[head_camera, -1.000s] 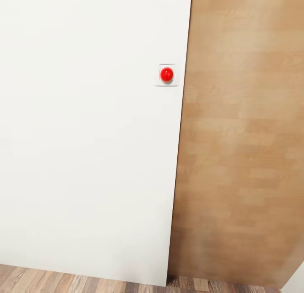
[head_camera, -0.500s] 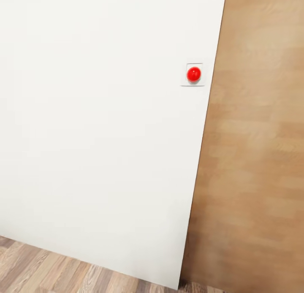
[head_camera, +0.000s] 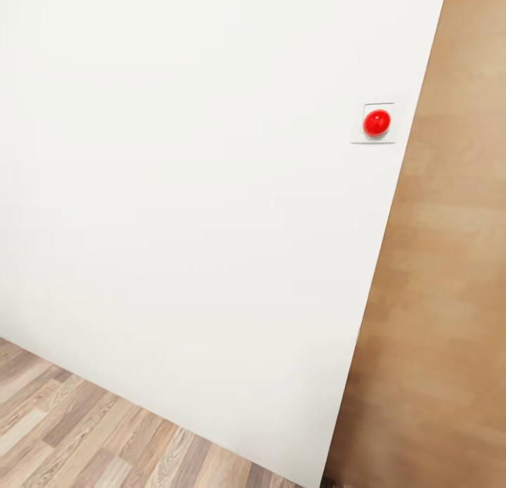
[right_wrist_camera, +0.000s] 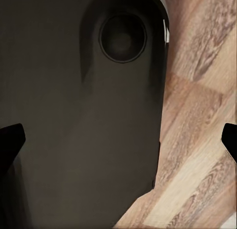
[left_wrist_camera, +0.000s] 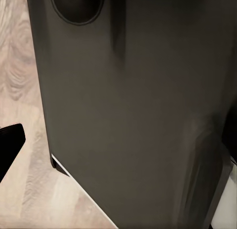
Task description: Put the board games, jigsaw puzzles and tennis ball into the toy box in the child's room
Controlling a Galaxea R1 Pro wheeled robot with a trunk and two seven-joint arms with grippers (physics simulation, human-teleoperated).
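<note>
None of the toys, the toy box, the bed or the table are in view. In the right wrist view my right gripper is open, its dark fingertips far apart at the picture's two edges with nothing between them. In the left wrist view my left gripper also stands open and empty, with one dark fingertip at the edge. Both wrist cameras look at my own dark body and at the wood floor.
A white wall stands close in front of my head camera. A red round button on a small white plate sits near its right edge. A light wooden panel adjoins the wall on the right. Wood plank floor shows at the lower left.
The whole head view has shifted: wall edge and red button have slid to the right and more floor shows at the lower left, so the camera has turned left. Nothing else has moved.
</note>
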